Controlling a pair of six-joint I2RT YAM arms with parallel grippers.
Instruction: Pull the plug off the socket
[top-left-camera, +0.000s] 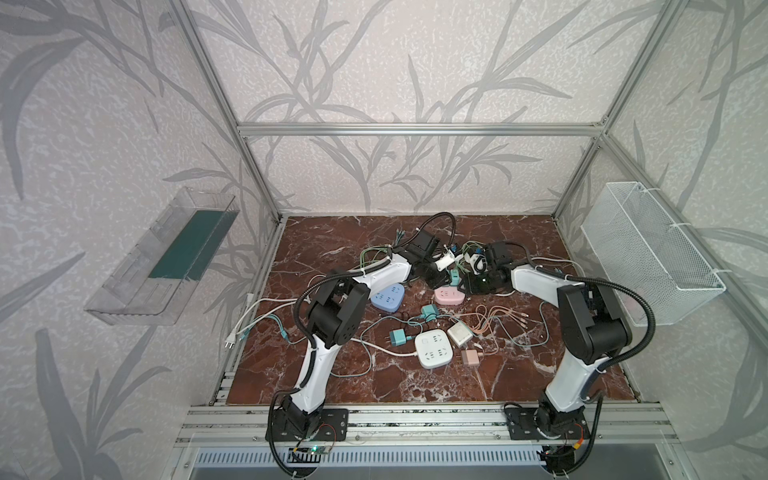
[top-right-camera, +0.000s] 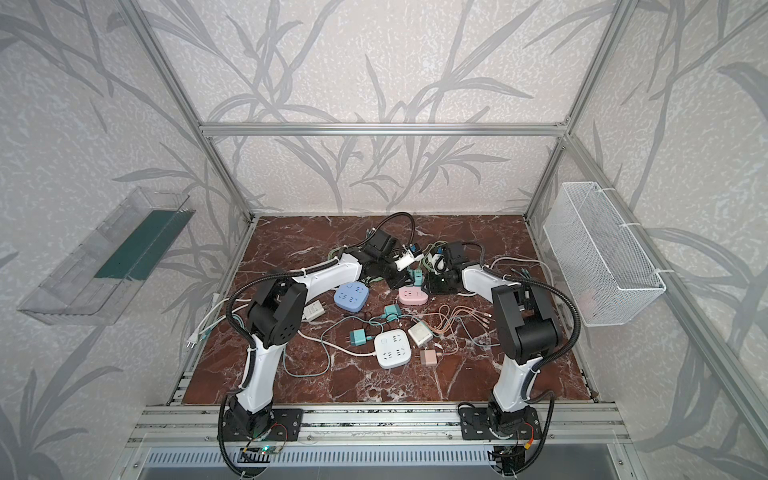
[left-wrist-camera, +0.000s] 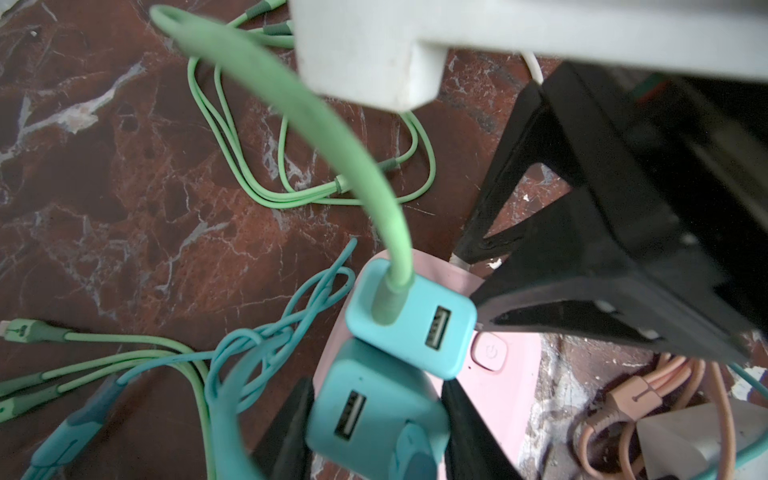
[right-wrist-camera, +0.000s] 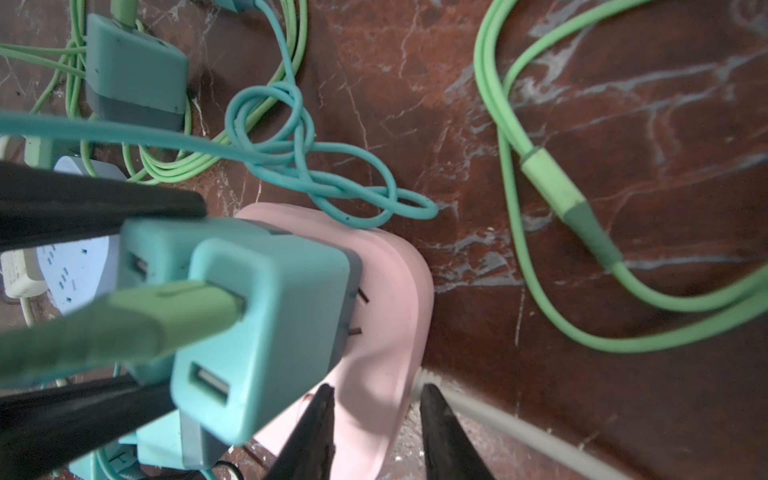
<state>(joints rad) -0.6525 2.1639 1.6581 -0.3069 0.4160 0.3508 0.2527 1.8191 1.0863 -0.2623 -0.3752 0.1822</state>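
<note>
Reaching in from 8 o'clock, the left gripper (left-wrist-camera: 378, 384) pinches the flanks of a teal USB charger (left-wrist-camera: 374, 419). The charger stands upright in the pink socket (top-left-camera: 449, 296), mid-table toward the back, beside a second teal charger (left-wrist-camera: 415, 324). From 3 o'clock, the right gripper (right-wrist-camera: 378, 388) clamps the socket's rim. The plug's long axis points straight up from the socket face, so the pull looks to be the left arm's, upward.

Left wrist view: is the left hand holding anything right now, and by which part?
Yes. The left hand is closed on the teal charger with the teal cable, a finger on each side face. The charger sits on the pink socket.
</note>
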